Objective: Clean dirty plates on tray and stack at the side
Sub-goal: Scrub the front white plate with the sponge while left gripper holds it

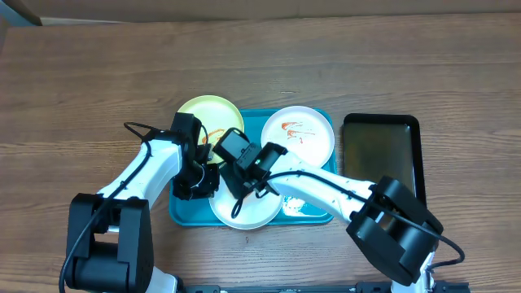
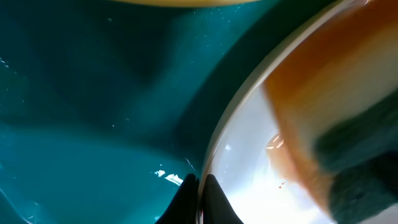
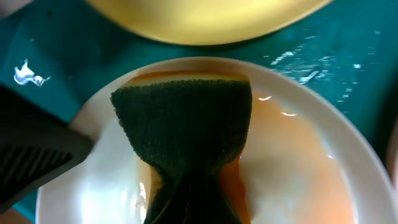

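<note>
Near white plate (image 3: 323, 186): sits at the 6 o'clock end of the tray (image 1: 251, 120), its rim just over the tray's near edge. An orange film is spread across its well, so I judge it not clean yet.

Sponge (image 3: 186, 124): lies flat on that plate, green scour face up. The right gripper (image 3: 186, 208) has its jaws pinched on the sponge's near end. The left gripper (image 2: 200, 186) has its jaws closed narrow on the plate's rim at about 9 to 10 o'clock, steadying it.

Step in hand, as I read it: wiping the first of three plates. The next move calls for strokes that carry the sponge over the film toward 3 o'clock while the rim grip holds firm. After that comes a lift off the tray to start the stack.

Yellow-green plate (image 1: 210, 118) is at 11 o'clock and the far white plate (image 1: 297, 134) at 1 o'clock, both with red smears unwiped. A black tray (image 1: 381, 155) sits on the table (image 1: 81, 81) at 3 o'clock.

Hard to see:
- In the overhead view both arms cover the near plate's middle.
- The right fingertips are dark against the sponge's green face, which they pinch from above.
- The left wrist view is blurred, with the sponge only a smear at its right edge.
</note>
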Controlling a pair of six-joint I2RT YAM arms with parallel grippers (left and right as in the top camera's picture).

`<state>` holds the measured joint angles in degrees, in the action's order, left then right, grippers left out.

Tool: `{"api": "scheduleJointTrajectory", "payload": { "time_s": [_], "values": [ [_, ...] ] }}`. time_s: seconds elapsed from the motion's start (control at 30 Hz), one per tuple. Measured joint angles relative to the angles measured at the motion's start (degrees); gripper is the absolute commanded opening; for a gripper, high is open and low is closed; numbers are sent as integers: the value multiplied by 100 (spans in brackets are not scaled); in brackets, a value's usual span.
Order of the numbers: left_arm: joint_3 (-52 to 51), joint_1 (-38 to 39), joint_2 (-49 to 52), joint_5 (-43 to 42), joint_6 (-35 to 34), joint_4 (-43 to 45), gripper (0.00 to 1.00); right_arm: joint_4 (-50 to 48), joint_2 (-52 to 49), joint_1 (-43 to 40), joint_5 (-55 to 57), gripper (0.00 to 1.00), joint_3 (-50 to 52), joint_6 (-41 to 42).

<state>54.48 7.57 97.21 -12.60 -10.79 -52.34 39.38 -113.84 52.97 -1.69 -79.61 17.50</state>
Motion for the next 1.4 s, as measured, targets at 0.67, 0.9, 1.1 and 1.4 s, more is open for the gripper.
{"api": "scheduleJointTrajectory", "payload": {
  "time_s": [0.67,0.9,1.1,1.4],
  "values": [
    [0,33,0,-87,0,-24,4,1379,11,-120,361,4,-162,243],
    [2,33,0,-85,-28,26,4,1108,22,-610,422,4,-162,535],
    [2,33,0,-61,-90,4,4,695,22,-575,-199,4,-160,483],
    [2,33,0,-59,-127,-39,4,437,22,-13,-160,4,-160,428]
  ]
}}
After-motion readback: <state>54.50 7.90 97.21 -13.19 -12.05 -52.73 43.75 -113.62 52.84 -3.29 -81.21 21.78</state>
